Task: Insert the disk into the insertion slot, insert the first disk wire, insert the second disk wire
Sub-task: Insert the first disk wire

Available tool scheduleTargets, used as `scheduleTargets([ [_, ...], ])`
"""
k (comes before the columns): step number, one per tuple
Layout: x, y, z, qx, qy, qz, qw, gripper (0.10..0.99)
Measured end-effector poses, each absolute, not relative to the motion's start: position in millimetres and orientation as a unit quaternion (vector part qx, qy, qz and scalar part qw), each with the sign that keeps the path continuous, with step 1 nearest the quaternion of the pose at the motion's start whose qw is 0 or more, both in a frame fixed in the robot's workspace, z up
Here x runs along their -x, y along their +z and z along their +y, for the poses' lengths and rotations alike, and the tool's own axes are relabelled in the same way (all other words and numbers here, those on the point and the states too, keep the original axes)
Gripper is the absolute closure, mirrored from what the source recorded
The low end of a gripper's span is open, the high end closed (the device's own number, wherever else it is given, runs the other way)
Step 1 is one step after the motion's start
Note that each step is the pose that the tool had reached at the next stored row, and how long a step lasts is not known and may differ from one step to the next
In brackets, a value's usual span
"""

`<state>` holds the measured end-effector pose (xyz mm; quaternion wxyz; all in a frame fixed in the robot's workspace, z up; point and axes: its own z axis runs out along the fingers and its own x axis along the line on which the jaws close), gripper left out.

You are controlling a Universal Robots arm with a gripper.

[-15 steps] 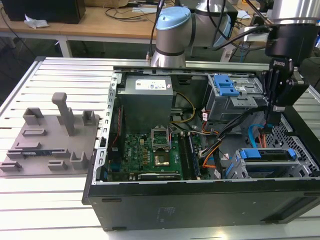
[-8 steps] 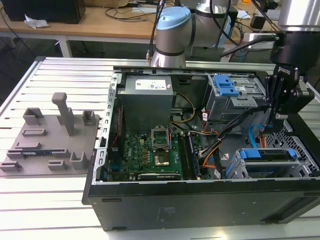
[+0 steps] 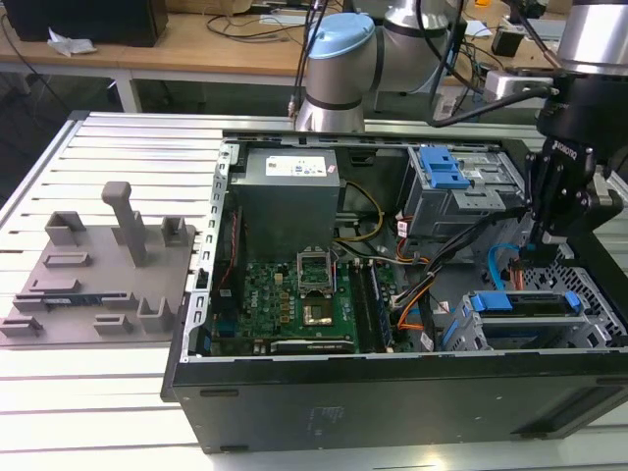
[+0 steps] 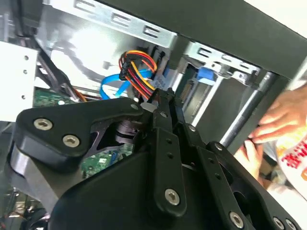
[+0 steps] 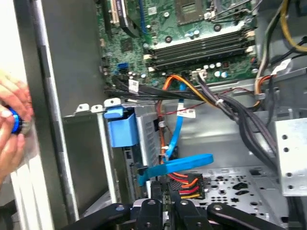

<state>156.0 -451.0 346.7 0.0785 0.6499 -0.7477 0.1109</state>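
The disk [image 3: 535, 306], in its blue carrier [image 5: 120, 127], lies inside the insertion slot [image 3: 592, 291], the perforated grey cage at the exterior view's lower right. My gripper [image 3: 542, 240] hangs just above the cage's open end. Its fingers [image 4: 165, 93] are closed on the plug of the first disk wire [image 5: 184, 184], an orange-red-black bundle [image 4: 139, 72], close to the disk's end. The second disk wire [image 5: 178, 165], a flat light-blue cable [image 3: 497, 260], loops loose beside that plug, and its plug is not clearly seen.
A taller grey cage with a blue latch plate [image 3: 446, 177] stands behind the slot. The motherboard [image 3: 304, 294] and power supply [image 3: 289, 191] fill the case's left half. Black cable bundles [image 5: 230, 108] cross nearby. A person's hand [image 4: 278, 122] rests outside the case wall.
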Motion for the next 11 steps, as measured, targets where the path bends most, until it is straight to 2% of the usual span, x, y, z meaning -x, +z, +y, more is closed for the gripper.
scheduleTargets([
  [7,-166.4,346.7,-458.2,-0.655,0.101,-0.744,0.086,0.918],
  [11,-166.7,346.7,-459.8,-0.662,0.085,-0.741,0.074,0.918],
])
